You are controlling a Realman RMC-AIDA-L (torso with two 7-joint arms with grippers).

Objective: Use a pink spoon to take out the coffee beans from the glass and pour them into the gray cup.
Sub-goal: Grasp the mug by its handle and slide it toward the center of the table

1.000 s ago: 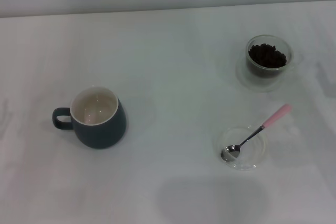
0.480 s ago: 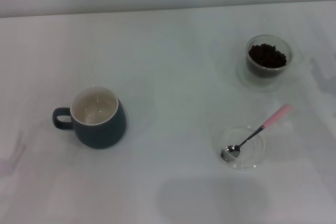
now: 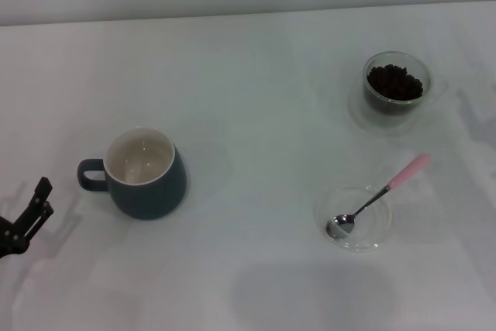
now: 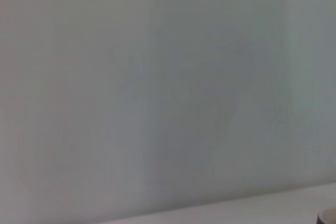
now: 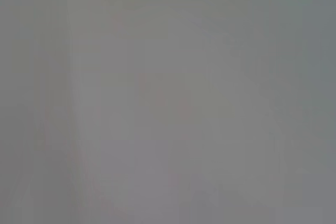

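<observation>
Left pincer (image 3: 27,215) has just come into the head view at the desk's near left edge, a dark tip low beside the squat dark blue-gray mug with cream inside (image 3: 144,174), near its loop handle but not touching. Whether its fingers are apart or together, cannot tell; only a thin black end shows. Half a second ago that corner showed only a faint pinkish smear, a second ago nothing there. Everything else sits unmoved.

Slim teaspoon with pale pink handle and shiny metal bowl (image 3: 377,195) lies untouched, bowl end resting in the flat shallow clear dish (image 3: 356,218), handle sticking out over its rim toward the far right. Small dark brown coffee beans (image 3: 395,83) all sit inside the small round clear thick-walled glass (image 3: 397,83), far right, well apart from the mug. Mug looks empty.

Right pincer not in view. Both wrist views show only blank pale surface.

Judgement: task barely begun, arm arriving, spoon not yet picked up, and the left arm is far from it.
</observation>
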